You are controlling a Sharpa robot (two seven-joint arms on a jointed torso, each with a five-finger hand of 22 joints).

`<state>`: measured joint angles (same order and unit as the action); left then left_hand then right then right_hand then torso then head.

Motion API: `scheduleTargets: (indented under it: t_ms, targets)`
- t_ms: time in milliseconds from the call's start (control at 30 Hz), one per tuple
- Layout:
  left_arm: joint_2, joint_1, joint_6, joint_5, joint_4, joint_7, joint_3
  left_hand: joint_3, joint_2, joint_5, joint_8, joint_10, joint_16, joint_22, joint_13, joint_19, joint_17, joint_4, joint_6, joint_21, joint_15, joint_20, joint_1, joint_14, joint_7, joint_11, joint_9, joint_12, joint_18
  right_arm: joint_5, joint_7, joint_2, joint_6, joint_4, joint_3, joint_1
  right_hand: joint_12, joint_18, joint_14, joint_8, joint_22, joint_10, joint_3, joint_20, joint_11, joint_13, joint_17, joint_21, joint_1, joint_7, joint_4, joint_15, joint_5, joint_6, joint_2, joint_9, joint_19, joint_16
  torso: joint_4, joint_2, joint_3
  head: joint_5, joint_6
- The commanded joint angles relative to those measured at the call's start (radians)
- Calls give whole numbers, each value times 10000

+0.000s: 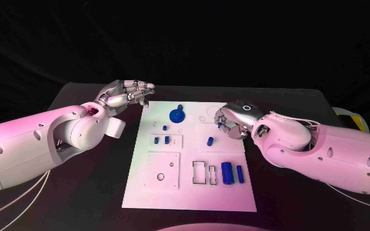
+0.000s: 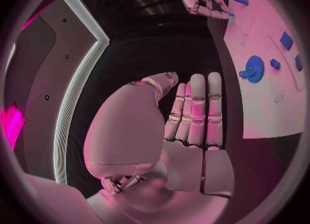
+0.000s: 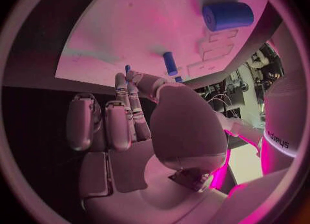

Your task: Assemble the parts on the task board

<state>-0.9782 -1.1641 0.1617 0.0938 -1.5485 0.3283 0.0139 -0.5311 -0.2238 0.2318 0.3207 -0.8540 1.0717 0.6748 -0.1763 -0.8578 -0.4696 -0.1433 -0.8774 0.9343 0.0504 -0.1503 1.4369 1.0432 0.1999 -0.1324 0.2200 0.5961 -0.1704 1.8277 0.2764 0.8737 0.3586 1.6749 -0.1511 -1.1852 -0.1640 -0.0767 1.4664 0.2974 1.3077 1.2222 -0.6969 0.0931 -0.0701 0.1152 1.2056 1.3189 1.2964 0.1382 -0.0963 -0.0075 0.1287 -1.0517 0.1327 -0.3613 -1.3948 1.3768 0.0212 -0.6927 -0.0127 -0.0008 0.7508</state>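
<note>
Left hand (image 1: 127, 93): hovers over the black worktop (image 1: 92, 188) just off the far left corner of the task board (image 1: 193, 196). Fingers extended, held close together, nothing in them. It is idle here.

Task board: flat white plate, matte, with shallow outlined recesses and small round holes. Parts on it, left to right:
- two small blue pegs (image 1: 162, 140) side by side, left-centre; short cylinders.
- blue gear-like disc (image 1: 177, 115) with a knob at its rim, toward the far edge; moulded plastic by the look of it.
- small blue peg (image 1: 209, 141), centre.
- large blue cylinder (image 1: 226, 172) and a thinner blue rod (image 1: 240, 174) lying side by side near the rectangular slots at the near right. Smooth round stock, so likely to roll if nudged.

Right hand (image 1: 231, 121): low over the right far part of the board, fingers curled downward. A small blue part (image 1: 220, 125) shows at its fingertips; it looks pinched, though I cannot tell for sure.

Judgement on step: right hand is picking or seating a small peg. To do this well, keep the peg upright, align over its hole before lowering, and press straight down. Avoid sweeping sideways toward the central peg.
</note>
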Motion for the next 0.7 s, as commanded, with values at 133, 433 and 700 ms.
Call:
scheduleTargets:
  t_ms: [133, 433, 700]
  targets:
    - [10, -3, -185, -52, 32, 48, -7, 85, 29, 9, -59, 108, -44, -14, 15, -59, 13, 2, 78, -67, 79, -29, 1, -6, -19, -18, -18, -48, -125, -280, -306, 143, 888, 402, 40, -48, -2, 91, 407, 32, 465, 57, -48, -1, 37, 4, 1, 83, -10, -17, -15, -42, -39, -48, -71, 8, -99, 66, 0, 4, -9, 44, 0]
    - [45, -2, -201, -52, 74, 50, -7, 89, 27, 10, -62, 131, -46, -18, 20, -61, 14, 8, 89, -74, 85, -34, 6, -10, -12, -26, -19, -54, -125, -665, -543, 11, 1315, 920, 61, -39, 8, 92, 404, 40, 475, 60, -33, 2, 30, 8, 1, 88, -42, -6, -7, -37, -70, -44, -50, -7, -97, 70, 8, -4, -12, 231, 22]
    - [179, -3, -223, -52, 152, 26, -6, 90, 27, 11, -62, 141, -47, -20, 22, -62, 15, 12, 91, -76, 87, -35, 10, -11, -11, -28, -18, -57, -126, -964, -733, -608, 1304, 1121, 55, 126, 12, 87, 401, 43, 459, 61, -29, 3, 28, 9, -14, 68, -51, -4, -3, -36, -84, -42, -49, -13, -82, 64, 25, 27, -27, 498, 125]
